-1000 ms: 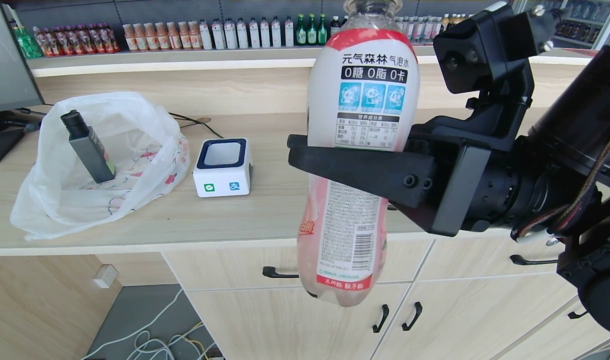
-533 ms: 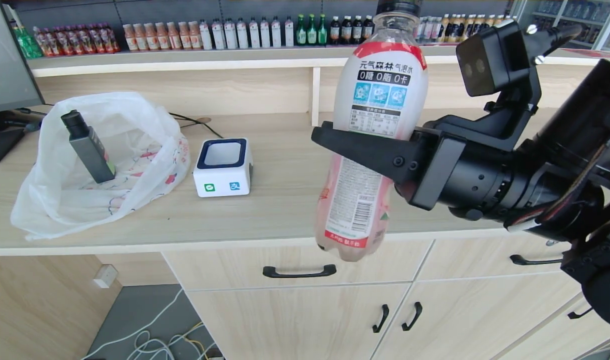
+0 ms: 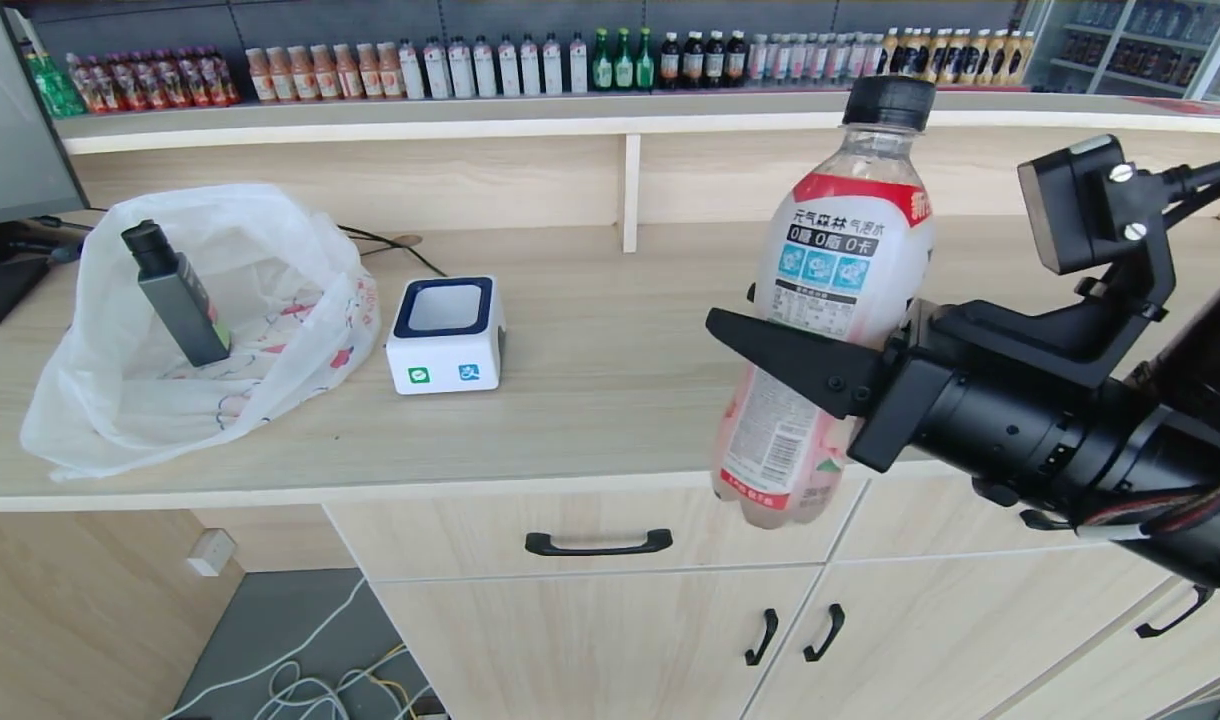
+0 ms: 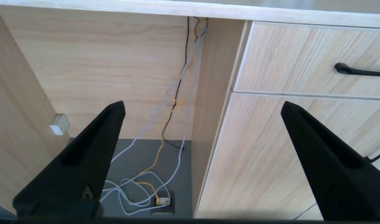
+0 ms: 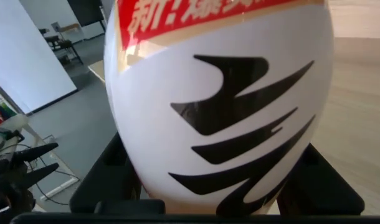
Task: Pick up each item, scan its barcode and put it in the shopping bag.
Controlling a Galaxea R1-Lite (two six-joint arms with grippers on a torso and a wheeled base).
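While the pink-and-white bottle (image 3: 830,330) hangs nearly upright, cap up, at the right of the frame, its lower end overlapping the front edge of the counter (image 3: 590,330), the right gripper (image 3: 785,345) pinches its waist between black fingers (image 3: 800,360). The right wrist view shows the bottle's label (image 5: 227,106) close up. At centre left the white scanner (image 3: 445,333) sits just beside the shopping bag (image 3: 270,300), in which a dark grey item (image 3: 175,295) stands tilted. The left gripper (image 4: 202,155) hangs before the cabinet front (image 4: 289,137), its fingers (image 4: 84,168) spread wide, above floor cables (image 4: 140,186).
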